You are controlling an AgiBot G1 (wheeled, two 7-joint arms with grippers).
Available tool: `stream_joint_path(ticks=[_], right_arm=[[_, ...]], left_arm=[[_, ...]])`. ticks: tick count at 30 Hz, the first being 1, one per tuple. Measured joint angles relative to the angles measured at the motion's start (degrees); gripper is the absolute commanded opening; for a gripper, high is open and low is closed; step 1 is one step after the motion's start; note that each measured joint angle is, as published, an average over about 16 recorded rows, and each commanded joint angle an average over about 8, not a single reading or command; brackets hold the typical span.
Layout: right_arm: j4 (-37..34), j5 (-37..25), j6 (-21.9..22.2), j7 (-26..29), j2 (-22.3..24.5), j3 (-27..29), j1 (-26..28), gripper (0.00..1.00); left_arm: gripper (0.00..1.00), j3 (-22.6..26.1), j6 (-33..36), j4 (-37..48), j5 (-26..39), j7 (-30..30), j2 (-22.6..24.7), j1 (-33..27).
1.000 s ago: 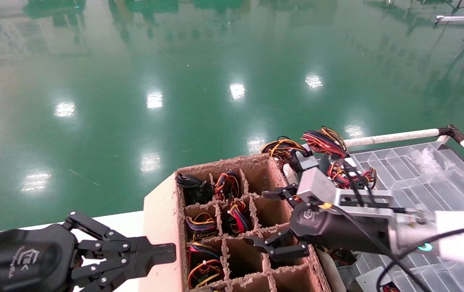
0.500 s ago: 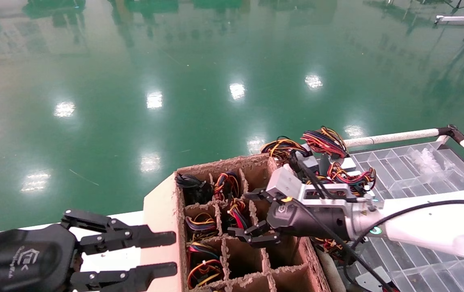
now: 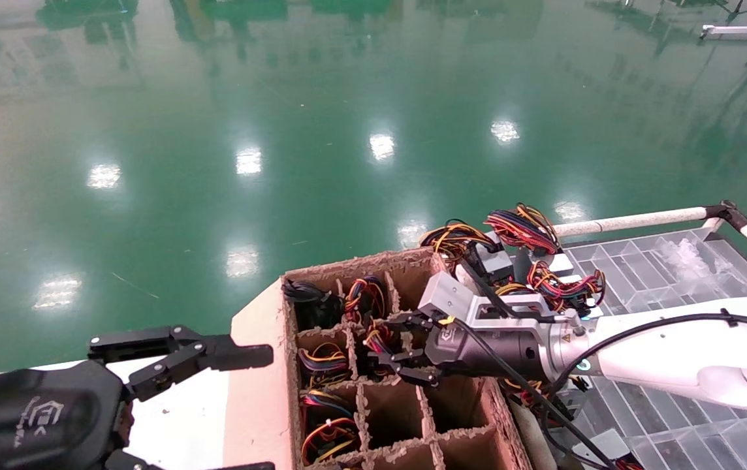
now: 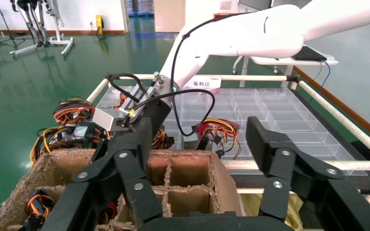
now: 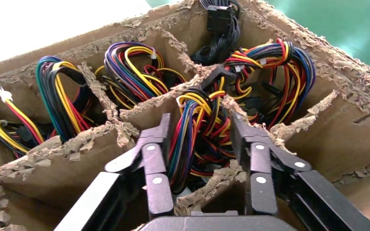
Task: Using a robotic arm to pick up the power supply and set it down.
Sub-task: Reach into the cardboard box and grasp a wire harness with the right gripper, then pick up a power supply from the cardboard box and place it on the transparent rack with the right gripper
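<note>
fingers astride the wires, not yet closed

my right gripper (image 3: 392, 356) hangs over a middle cell of the box (image 3: 262, 365), fingers (image 5: 156, 159) apart on either side of a wire bundle (image 5: 200, 132). the supply itself sits hidden beneath those wires. my left gripper (image 3: 217, 405) is still opening at the box's left edge.

risk: if i close on wires alone, they may slip or snag on the torn dividers (image 5: 101, 132), and the supply could drop.

the right wrist view shows the bundle between my fingers; the head view shows that gap too, and the tray (image 3: 693, 274) to the right.
</note>
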Motion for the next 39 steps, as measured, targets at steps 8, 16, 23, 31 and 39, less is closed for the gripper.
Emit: stream_joint_path(ticks=[8,16,23,31,39], right_arm=[[-0.6,-0.3,0.4,0.1,-0.2,-0.1,0.1,0.0],[-0.4,0.7,-0.1,0.9,0.2,0.4,-0.4,0.0],[0.5,3.3,-1.9,2.0,1.4,1.8,-0.8,0.0],[2.9,8.9,-5.2,3.5,3.8,4.9,-1.2,0.0],[7.1,15.8,-8.4,5.5,7.4,9.1,-1.3,0.0]], left_arm=[[1.0,0.0,0.0,0.0,0.0,0.0,0.0,0.0],[1.0,0.1,0.0,0.0,0.0,0.0,0.0,0.0],[1.0,0.1,0.0,0.0,-0.1,0.0,0.0,0.0],[1.0,0.1,-0.1,0.0,-0.1,0.1,-0.1,0.0],[1.0,0.2,-0.1,0.0,-0.1,0.1,-0.1,0.0]])
